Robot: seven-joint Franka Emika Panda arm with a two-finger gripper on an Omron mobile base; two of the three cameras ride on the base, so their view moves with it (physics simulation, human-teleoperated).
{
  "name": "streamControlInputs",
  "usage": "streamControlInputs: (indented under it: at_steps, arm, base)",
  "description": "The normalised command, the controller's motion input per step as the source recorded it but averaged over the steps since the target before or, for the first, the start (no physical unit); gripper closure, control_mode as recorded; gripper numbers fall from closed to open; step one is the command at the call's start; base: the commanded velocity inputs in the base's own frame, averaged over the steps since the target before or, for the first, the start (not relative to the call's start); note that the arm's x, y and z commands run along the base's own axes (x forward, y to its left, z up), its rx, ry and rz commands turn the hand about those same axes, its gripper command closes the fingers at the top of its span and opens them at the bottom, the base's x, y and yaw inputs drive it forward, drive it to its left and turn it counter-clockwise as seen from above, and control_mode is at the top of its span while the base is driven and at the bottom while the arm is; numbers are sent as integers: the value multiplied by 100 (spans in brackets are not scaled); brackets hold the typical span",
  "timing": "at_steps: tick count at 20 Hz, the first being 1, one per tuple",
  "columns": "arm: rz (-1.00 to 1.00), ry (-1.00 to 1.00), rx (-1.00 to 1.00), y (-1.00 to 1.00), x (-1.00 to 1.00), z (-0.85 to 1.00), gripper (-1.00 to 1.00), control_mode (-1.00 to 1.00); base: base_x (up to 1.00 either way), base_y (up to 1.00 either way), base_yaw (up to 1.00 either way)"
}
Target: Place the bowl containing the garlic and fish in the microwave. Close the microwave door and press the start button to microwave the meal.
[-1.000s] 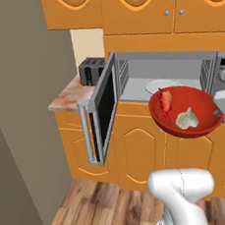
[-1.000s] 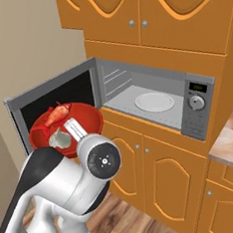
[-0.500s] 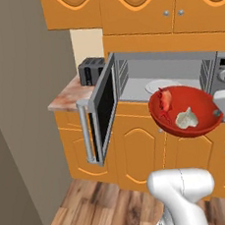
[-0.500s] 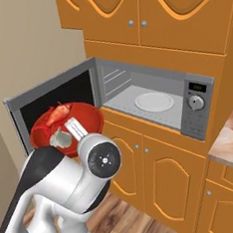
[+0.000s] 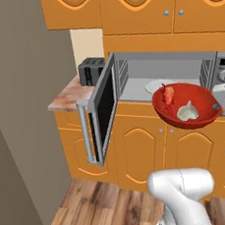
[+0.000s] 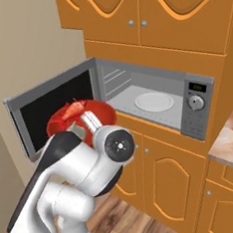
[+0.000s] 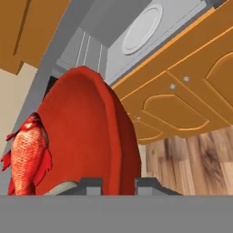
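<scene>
The glossy red bowl hangs in the air in front of the open microwave, just below its opening. In the bowl lie the red-orange fish and the whitish garlic. My gripper is shut on the bowl's right rim. In the hand view the gripper straddles the bowl rim, with the fish on the inner side. The microwave door stands swung out to the left. In the right base view the bowl sits partly behind my wrist.
A white turntable lies on the microwave floor, and the control panel is on its right side. A black toaster stands on the counter left of the door. Orange cabinets run below, over a wooden floor.
</scene>
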Motion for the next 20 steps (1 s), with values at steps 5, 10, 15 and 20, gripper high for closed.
streamControlInputs:
  at_steps: [5, 10, 15, 20]
  arm:
    - [-12, 5, 0, -11, 66, 0, 100, -100]
    - [-10, 1, 0, -3, 52, -8, 100, -100]
    - [-14, 0, -1, 0, 46, -16, 100, -100]
    - [-18, 8, 0, -18, 57, -26, 100, -100]
  base:
    - [0, 0, 0]
    - [0, 0, 0]
    - [0, 0, 0]
    - [0, 0, 0]
